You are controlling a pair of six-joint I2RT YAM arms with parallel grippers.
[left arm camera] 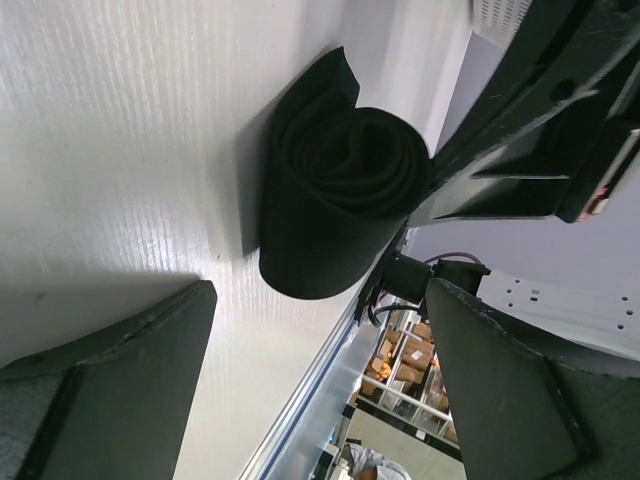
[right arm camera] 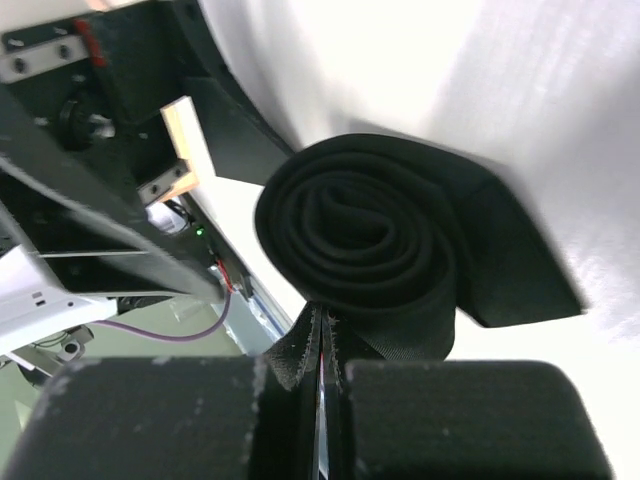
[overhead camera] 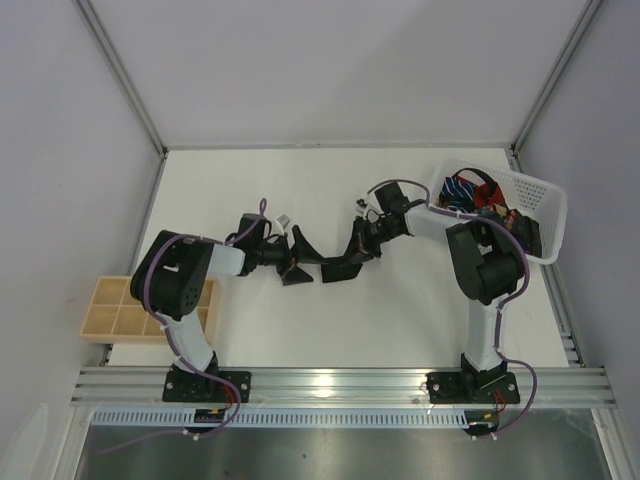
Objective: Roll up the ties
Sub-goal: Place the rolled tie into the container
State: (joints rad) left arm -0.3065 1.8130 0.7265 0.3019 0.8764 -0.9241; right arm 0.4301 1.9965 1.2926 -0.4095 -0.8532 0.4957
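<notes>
The plain black tie (overhead camera: pixel 338 270) is wound into a roll in the middle of the table. In the right wrist view the roll (right arm camera: pixel 360 240) shows its spiral, and my right gripper (right arm camera: pixel 322 360) is shut on the fabric edge at the roll's base. In the top view my right gripper (overhead camera: pixel 360 248) sits on the roll's right side. My left gripper (overhead camera: pixel 299 260) is open just left of the roll and holds nothing. In the left wrist view the roll (left arm camera: pixel 335 190) lies ahead of my open left gripper (left arm camera: pixel 320 380). A striped tie (overhead camera: pixel 462 187) and a red tie (overhead camera: pixel 487 193) lie in the basket.
A white lattice basket (overhead camera: pixel 545 195) stands at the far right with more ties in it. A wooden compartment tray (overhead camera: pixel 120 312) sits at the near left edge. Purple cables run along both arms.
</notes>
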